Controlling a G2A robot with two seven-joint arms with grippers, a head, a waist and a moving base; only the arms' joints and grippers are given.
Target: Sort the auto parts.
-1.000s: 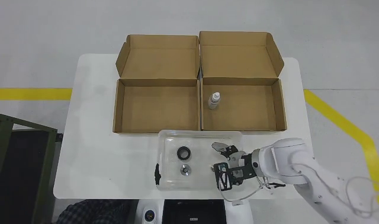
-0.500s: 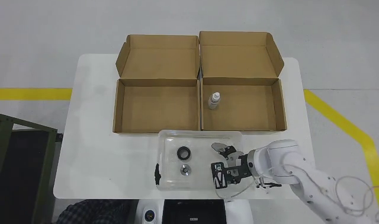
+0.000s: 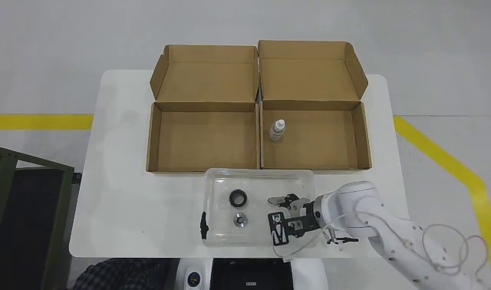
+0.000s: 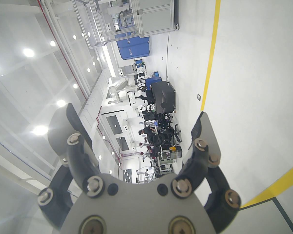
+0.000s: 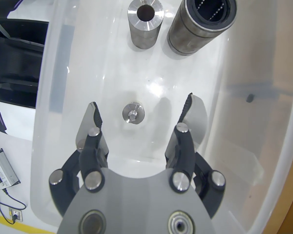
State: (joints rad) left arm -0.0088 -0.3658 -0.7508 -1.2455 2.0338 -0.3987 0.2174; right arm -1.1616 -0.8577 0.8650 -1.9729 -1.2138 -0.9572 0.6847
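Here the released right hand [image 5: 141, 102] flanks a small stud [image 5: 133, 113] well inside the tray [image 5: 47, 93].

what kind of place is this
Most likely a factory or robotics test hall: yellow floor lines, a framed machine enclosure in the room behind, and a white table with cardboard sorting boxes set out.

Spread end effector [image 5: 142, 102] brackets a small stud [image 5: 133, 113] inside the bin [image 5: 236, 132].
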